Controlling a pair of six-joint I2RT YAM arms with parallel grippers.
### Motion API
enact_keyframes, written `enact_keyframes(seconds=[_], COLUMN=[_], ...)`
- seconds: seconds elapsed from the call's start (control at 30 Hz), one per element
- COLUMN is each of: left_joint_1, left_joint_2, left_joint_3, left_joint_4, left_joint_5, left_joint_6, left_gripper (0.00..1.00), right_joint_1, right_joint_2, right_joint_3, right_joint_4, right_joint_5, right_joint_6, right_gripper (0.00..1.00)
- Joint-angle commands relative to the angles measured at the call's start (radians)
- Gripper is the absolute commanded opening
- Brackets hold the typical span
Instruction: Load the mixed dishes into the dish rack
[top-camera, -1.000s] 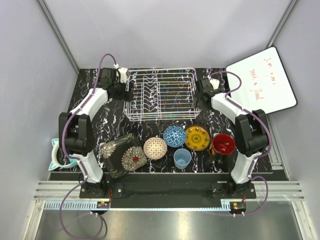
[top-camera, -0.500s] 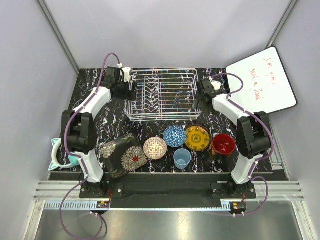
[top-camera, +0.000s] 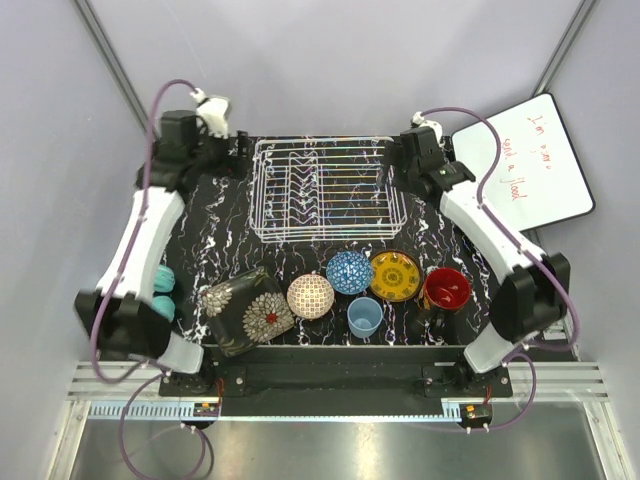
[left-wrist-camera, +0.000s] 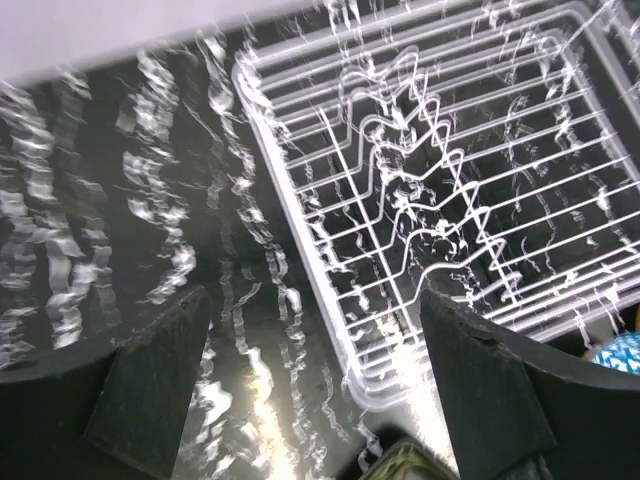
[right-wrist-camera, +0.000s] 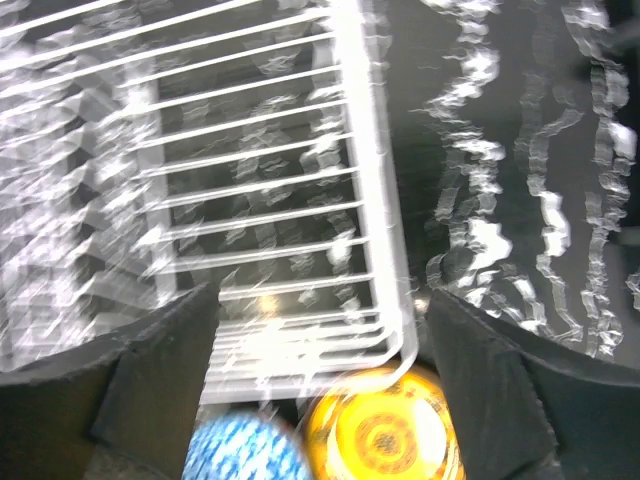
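Observation:
The dish rack (top-camera: 325, 190) stands empty at the back middle of the table. In front of it lie the dark square floral plate (top-camera: 245, 310), beige bowl (top-camera: 310, 296), blue bowl (top-camera: 349, 271), yellow plate (top-camera: 395, 275), light blue cup (top-camera: 365, 316) and red mug (top-camera: 445, 290). My left gripper (top-camera: 222, 152) hovers open off the rack's far left corner. My right gripper (top-camera: 408, 160) hovers open off its far right corner. The left wrist view shows the gripper (left-wrist-camera: 320, 400) over the rack's (left-wrist-camera: 430, 200) left edge. The right wrist view shows the gripper (right-wrist-camera: 320, 400) over the rack (right-wrist-camera: 250, 200), yellow plate (right-wrist-camera: 385, 430) and blue bowl (right-wrist-camera: 235, 450).
A white board with red writing (top-camera: 525, 160) leans at the back right. Teal headphones lie at the table's left edge beside the left arm. Grey walls close in the back and sides.
Both grippers have risen by the rack's two ends. The left arm swung outward to the left, uncovering the headphones' teal ear cups. The dishes have not moved.

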Motion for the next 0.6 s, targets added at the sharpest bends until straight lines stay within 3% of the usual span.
enact_keyframes(seconds=[0.0, 0.1, 0.17, 0.2, 0.23, 0.3, 0.43, 0.47, 0.5, 0.53, 0.57], left_joint_1=[0.041, 0.041, 0.041, 0.041, 0.041, 0.042, 0.047, 0.046, 0.046, 0.046, 0.046], left_joint_2=[-0.218, -0.344, -0.405, -0.416, -0.422, -0.418, -0.435, -0.441, -0.444, -0.442, -0.439], left_joint_3=[-0.118, -0.237, -0.299, -0.310, -0.318, -0.319, -0.333, -0.339, -0.338, -0.331, -0.324], left_joint_4=[-0.102, -0.142, -0.168, -0.196, -0.210, -0.231, -0.241, -0.236, -0.239, -0.247, -0.257], left_joint_5=[0.061, 0.053, 0.042, 0.018, -0.014, -0.126, -0.128, -0.078, -0.056, -0.042, -0.038], left_joint_6=[0.095, 0.129, 0.126, 0.122, 0.110, 0.064, 0.056, 0.072, 0.083, 0.086, 0.089], left_gripper=[0.90, 0.85, 0.77, 0.51, 0.31, 0.00, 0.00, 0.01, 0.29, 0.98, 0.99], right_joint_1=[0.110, 0.124, 0.125, 0.128, 0.128, 0.133, 0.145, 0.147, 0.147, 0.148, 0.148], right_joint_2=[-0.155, -0.272, -0.312, -0.342, -0.355, -0.369, -0.344, -0.337, -0.326, -0.320, -0.312], right_joint_3=[-0.081, -0.233, -0.296, -0.354, -0.380, -0.443, -0.486, -0.488, -0.491, -0.493, -0.493], right_joint_4=[-0.009, -0.021, -0.026, -0.029, -0.029, -0.029, -0.027, -0.027, -0.027, -0.027, -0.029], right_joint_5=[-0.108, -0.197, -0.238, -0.243, -0.248, -0.260, -0.260, -0.283, -0.281, -0.281, -0.277], right_joint_6=[-0.088, -0.068, -0.051, -0.033, -0.022, 0.005, 0.022, 0.018, 0.013, 0.012, 0.009], right_gripper=[0.85, 0.71, 0.46, 0.36, 0.11, 0.01, 0.02, 0.27, 0.38, 0.49, 0.62])
